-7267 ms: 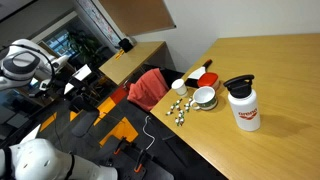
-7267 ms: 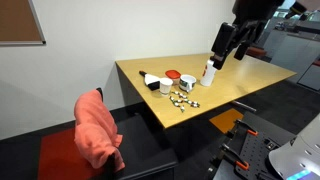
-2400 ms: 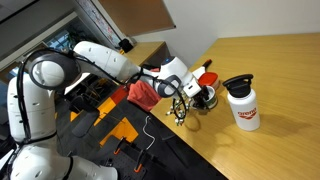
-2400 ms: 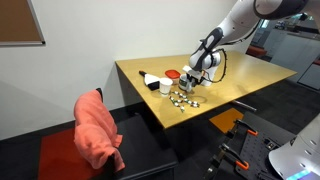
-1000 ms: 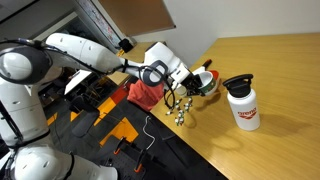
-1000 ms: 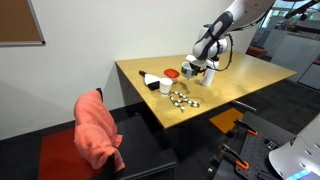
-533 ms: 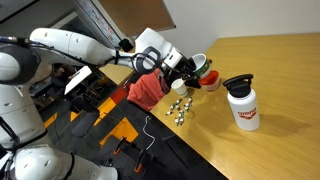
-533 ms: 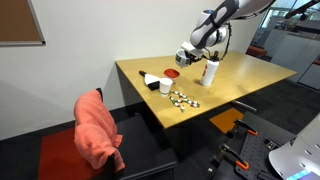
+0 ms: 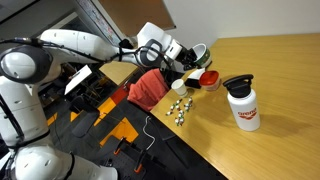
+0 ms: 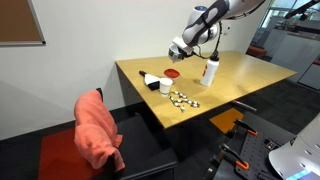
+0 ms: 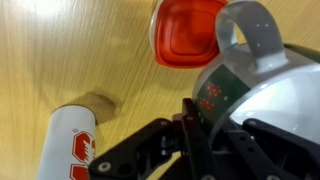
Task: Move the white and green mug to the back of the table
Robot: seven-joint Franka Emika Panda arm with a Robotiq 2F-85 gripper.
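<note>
My gripper [image 9: 190,56] is shut on the rim of the white and green mug [image 9: 198,51] and holds it in the air above the light-brown table [image 9: 285,70]. In an exterior view the mug [image 10: 179,47] hangs over the table's far side [image 10: 245,85]. The wrist view shows the mug [image 11: 262,88] close up, with a green band outside and white inside, handle pointing up. There the gripper [image 11: 203,122] has one finger inside the wall and one outside.
On the table below stand a red lid [image 9: 209,78] [image 11: 187,30], a small white cup [image 9: 178,85], several small pieces [image 9: 180,107] and a white bottle [image 9: 241,104] [image 10: 209,71] [image 11: 70,140]. A red cloth [image 10: 98,125] hangs on a chair by the table's edge.
The gripper has risen with the mug off the table and carried it away from the bottle, over the red lid and toward the table's far side.
</note>
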